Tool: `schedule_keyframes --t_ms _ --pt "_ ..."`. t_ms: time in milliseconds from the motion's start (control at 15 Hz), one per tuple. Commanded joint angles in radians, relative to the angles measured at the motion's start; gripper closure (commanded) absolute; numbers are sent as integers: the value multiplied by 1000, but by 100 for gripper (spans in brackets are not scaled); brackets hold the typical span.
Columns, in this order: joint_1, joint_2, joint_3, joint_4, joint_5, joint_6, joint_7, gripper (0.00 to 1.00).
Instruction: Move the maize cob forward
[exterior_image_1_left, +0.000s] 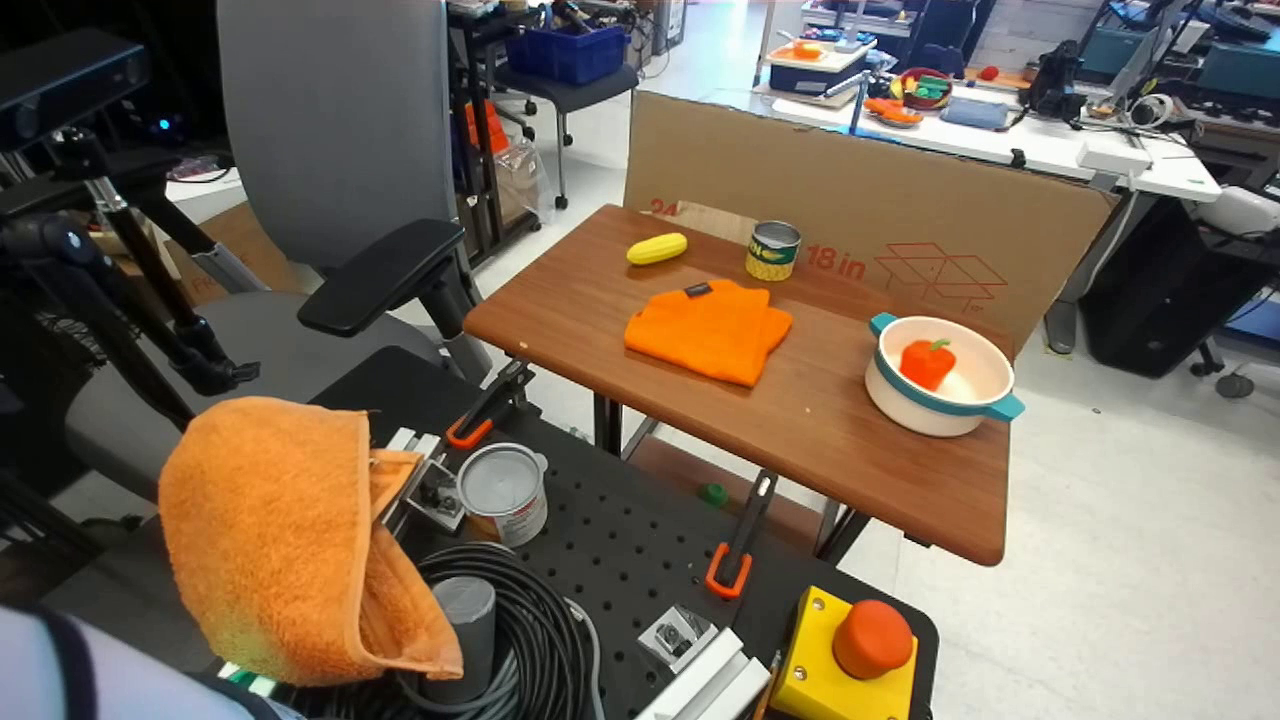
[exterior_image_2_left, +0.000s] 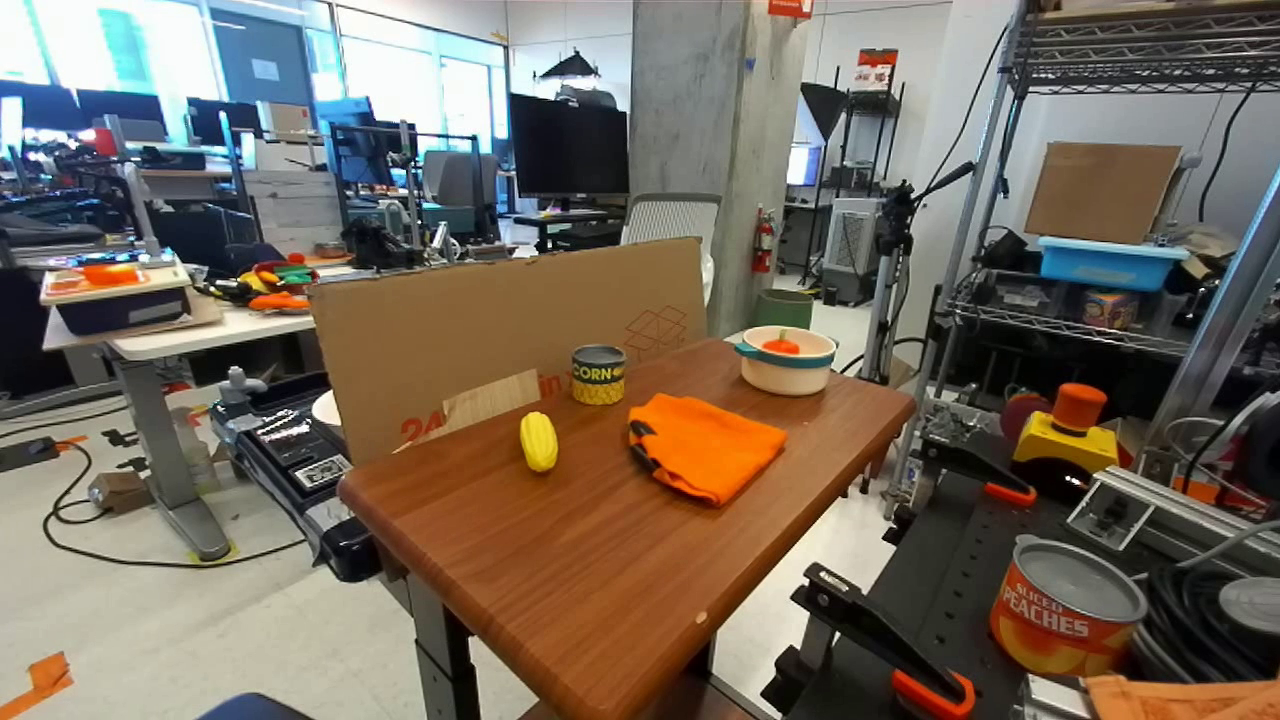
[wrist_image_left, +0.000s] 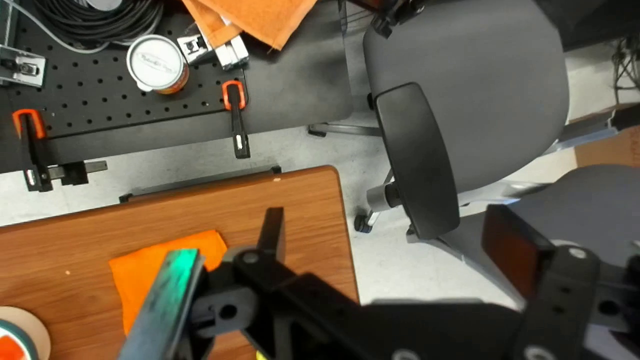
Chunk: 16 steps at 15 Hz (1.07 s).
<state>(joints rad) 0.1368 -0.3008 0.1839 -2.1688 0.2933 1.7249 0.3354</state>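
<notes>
The yellow maize cob (exterior_image_1_left: 657, 249) lies on the wooden table (exterior_image_1_left: 560, 320) near its back left corner in an exterior view. It also shows in an exterior view (exterior_image_2_left: 539, 442), left of the orange cloth. In the wrist view only a small yellow sliver, likely the cob (wrist_image_left: 260, 356), shows at the bottom edge, mostly hidden behind the gripper. My gripper (wrist_image_left: 390, 235) is open, with its two fingers wide apart and nothing between them. It is above the table's end, over the floor and chair. The gripper is out of view in both exterior views.
An orange cloth (exterior_image_1_left: 710, 330), a corn can (exterior_image_1_left: 773, 250) and a white pot (exterior_image_1_left: 940, 375) holding a red pepper (exterior_image_1_left: 927, 364) stand on the table. A cardboard sheet (exterior_image_1_left: 860, 190) borders its back. A chair armrest (wrist_image_left: 417, 160) and a black clamp-edged bench (wrist_image_left: 115, 100) are nearby.
</notes>
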Motion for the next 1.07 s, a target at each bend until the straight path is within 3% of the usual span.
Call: schedule_keyframes --t_ms 0,400,1000 --pt "-31 234 8 135 -55 100 82 0" --pt "-15 557 -49 341 -129 272 214 0" --pt "40 882 -143 567 -168 337 288 0"
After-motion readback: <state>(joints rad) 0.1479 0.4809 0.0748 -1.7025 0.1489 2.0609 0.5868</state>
